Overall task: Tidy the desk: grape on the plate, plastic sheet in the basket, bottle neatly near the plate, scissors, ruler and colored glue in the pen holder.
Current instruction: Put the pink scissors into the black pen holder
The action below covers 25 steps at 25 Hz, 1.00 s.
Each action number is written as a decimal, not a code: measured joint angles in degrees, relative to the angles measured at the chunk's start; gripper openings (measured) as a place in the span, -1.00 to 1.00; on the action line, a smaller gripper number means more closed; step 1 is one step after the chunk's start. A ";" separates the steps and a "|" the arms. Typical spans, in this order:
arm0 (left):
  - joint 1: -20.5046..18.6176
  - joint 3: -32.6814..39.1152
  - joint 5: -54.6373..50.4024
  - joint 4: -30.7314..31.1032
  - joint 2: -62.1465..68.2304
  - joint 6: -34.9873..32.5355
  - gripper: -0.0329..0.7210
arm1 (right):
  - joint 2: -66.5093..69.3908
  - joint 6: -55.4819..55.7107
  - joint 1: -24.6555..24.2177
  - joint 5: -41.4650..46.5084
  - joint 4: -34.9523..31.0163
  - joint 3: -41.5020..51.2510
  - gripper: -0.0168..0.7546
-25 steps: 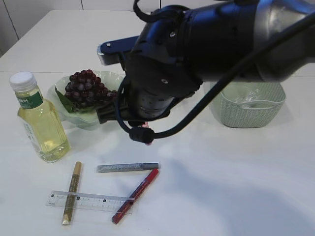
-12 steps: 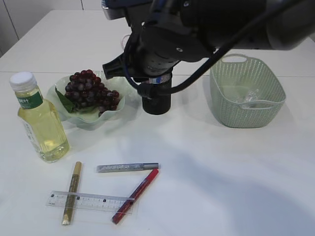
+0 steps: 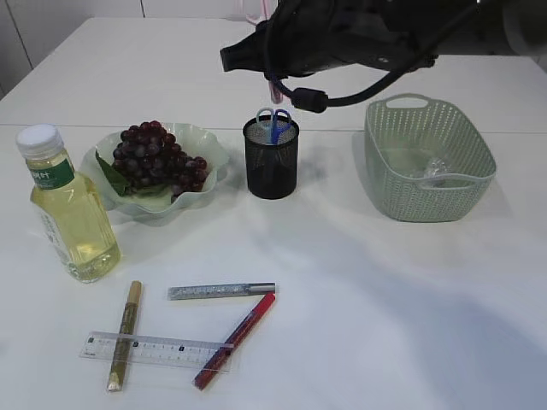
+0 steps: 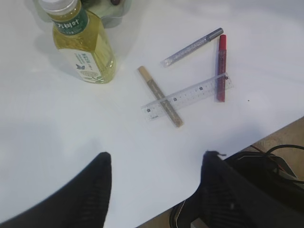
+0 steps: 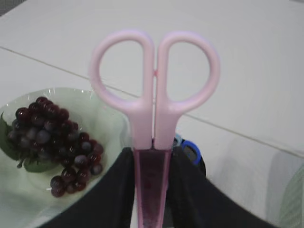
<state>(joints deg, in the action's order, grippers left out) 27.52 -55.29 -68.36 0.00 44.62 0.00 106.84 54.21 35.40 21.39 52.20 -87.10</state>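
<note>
Arm with right gripper point(image 5: 152, 190) has lifted clear in the last second, uncovering pen holder point(image 3: 272, 158); jaws clamped on pink scissors point(image 5: 154, 90), above holder at 12 o'clock. Blue scissors point(image 3: 273, 120) already inside. Left gripper point(image 4: 154, 183) apart, empty, hanging over the front table edge. Ruler point(image 3: 154, 350) and glue pens point(image 3: 220, 290) at 7 o'clock of the holder, open table between

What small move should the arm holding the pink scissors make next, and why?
Probably lower the pink-handled scissors straight down into the black mesh pen holder. The right gripper is shut on their blades, handles pointing up, roughly above the holder, where a blue-handled pair already stands. Once the tips are inside the rim, it could open.
</note>
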 joint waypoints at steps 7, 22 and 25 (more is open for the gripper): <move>0.00 0.00 -0.20 0.00 0.00 0.00 0.24 | 4.24 15.40 -2.15 -6.21 17.21 -1.34 -0.44; 0.00 0.00 -0.20 -2.13 0.00 0.00 0.24 | 11.74 33.80 -2.38 -4.30 40.18 -5.32 -0.44; 0.00 0.00 -0.20 -2.39 0.00 0.00 0.24 | 12.66 38.17 -2.71 -3.58 43.85 -5.32 -0.44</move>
<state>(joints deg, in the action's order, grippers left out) 27.52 -55.29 -68.57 -2.39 44.62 0.00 119.50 92.38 32.69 17.81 96.04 -92.42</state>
